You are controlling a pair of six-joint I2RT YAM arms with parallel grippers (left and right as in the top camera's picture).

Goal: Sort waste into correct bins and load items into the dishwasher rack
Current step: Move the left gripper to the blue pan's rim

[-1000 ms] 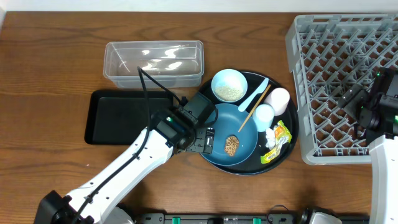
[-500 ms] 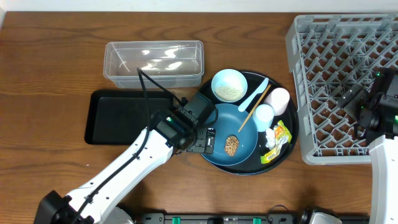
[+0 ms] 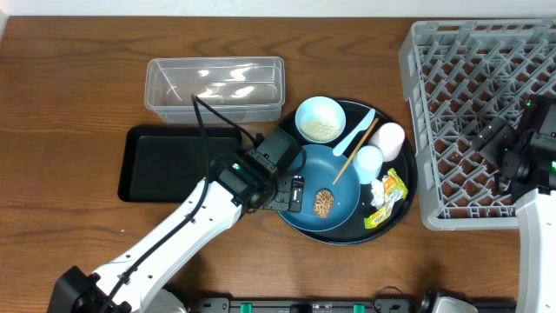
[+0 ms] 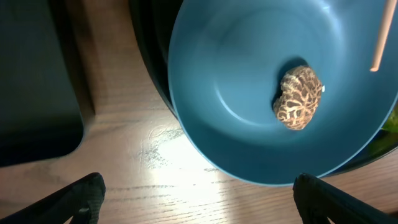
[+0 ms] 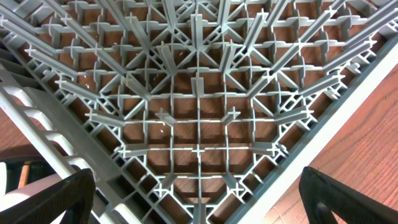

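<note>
Brown net-textured lump [image 4: 297,98] on smooth blue plate [image 4: 236,62]; left pincer [image 4: 199,202] agape over its rim, right pincer [image 5: 199,196] agape over lattice rack [image 5: 199,112].

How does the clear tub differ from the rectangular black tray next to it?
The clear tub is see-through with tall walls, while the black tray is opaque and shallow. The tub lies nearer the far edge of the table and is fully exposed. The tray lies in front of it, its right end partly hidden by the left arm. Both are rectangular with rounded corners, sit left of the round tray, and look empty.
</note>
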